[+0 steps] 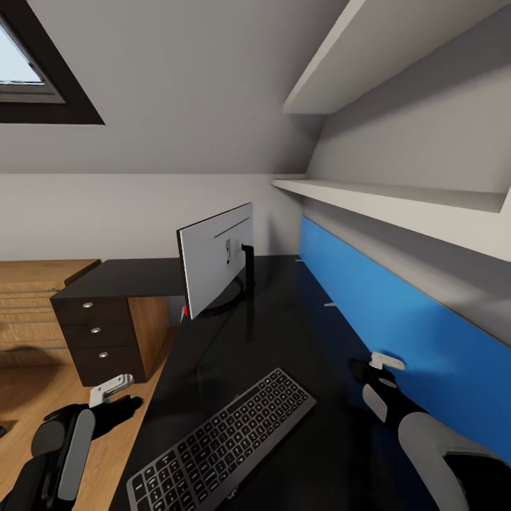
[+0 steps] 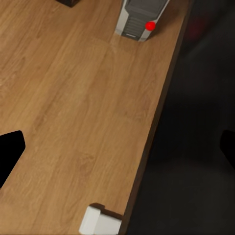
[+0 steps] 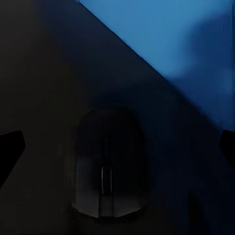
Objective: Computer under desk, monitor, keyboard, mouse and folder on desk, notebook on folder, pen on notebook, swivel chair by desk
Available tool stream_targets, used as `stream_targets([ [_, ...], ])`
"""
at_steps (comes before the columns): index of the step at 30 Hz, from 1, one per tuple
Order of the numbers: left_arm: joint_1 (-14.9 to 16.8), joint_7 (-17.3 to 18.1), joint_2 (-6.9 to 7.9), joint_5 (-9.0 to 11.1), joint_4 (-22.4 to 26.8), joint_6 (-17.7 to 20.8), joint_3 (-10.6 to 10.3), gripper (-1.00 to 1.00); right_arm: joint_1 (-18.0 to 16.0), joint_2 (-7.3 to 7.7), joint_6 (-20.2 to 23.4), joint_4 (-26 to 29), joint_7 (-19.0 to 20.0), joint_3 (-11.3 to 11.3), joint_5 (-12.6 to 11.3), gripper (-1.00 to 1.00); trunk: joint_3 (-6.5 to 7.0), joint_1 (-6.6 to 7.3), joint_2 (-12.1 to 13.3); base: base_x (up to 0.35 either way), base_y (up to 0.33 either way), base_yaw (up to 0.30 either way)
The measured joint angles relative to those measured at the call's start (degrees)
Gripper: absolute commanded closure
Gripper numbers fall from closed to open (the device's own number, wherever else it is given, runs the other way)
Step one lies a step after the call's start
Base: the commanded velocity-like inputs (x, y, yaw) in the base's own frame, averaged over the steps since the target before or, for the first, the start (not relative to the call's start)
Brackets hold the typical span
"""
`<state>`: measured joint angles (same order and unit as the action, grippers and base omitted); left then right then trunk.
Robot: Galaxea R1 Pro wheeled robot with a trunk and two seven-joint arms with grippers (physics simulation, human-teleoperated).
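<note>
**Mouse lying on the table beneath the right tool**

The glossy black table point(image 1: 284, 333) is carrying the monitor point(image 1: 213, 261), which is standing upright on its round base with its white back facing the camera. The keyboard point(image 1: 223, 443) is lying flat on the table on the near side of the monitor, apart from its base and angled across the top. The blue back panel point(image 1: 397, 333) is running along the table's far edge to the right of the monitor.

The right tool point(image 1: 370, 372) is hovering over the table close to the blue back panel, to the right of the keyboard. In the right wrist view the mouse point(image 3: 110, 164) is resting on the dark tabletop between the two fingertips point(image 3: 10, 149), which are standing wide apart at either side and touching nothing.

The left tool point(image 1: 117, 397) is hanging over the wood plank floor point(image 1: 28, 387) off the table's left edge, near the keyboard's end. Its fingertips point(image 2: 10, 152) are spread wide too, with nothing between them. The left wrist view is showing the computer point(image 2: 139, 19) standing on the floor point(image 2: 73, 107) right at the table's dark edge, a red dot glowing on its front.

The black three-drawer unit point(image 1: 103, 333) is sitting under the far wing of the table, to the left of the monitor.
</note>
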<state>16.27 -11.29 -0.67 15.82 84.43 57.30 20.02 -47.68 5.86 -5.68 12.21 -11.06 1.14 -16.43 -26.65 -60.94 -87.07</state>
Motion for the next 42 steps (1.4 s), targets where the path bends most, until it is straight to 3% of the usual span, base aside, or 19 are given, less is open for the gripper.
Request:
stream_targets([
  [42, 0.0, -0.1, 1.19, -0.4, -0.2, 0.0, 0.3, -1.00, 0.0, 0.48, 0.6, 0.0, 0.1, -0.1, 0.1, -1.00, 0.00, 0.01, 0.0, 0.008, 0.000, 0.000],
])
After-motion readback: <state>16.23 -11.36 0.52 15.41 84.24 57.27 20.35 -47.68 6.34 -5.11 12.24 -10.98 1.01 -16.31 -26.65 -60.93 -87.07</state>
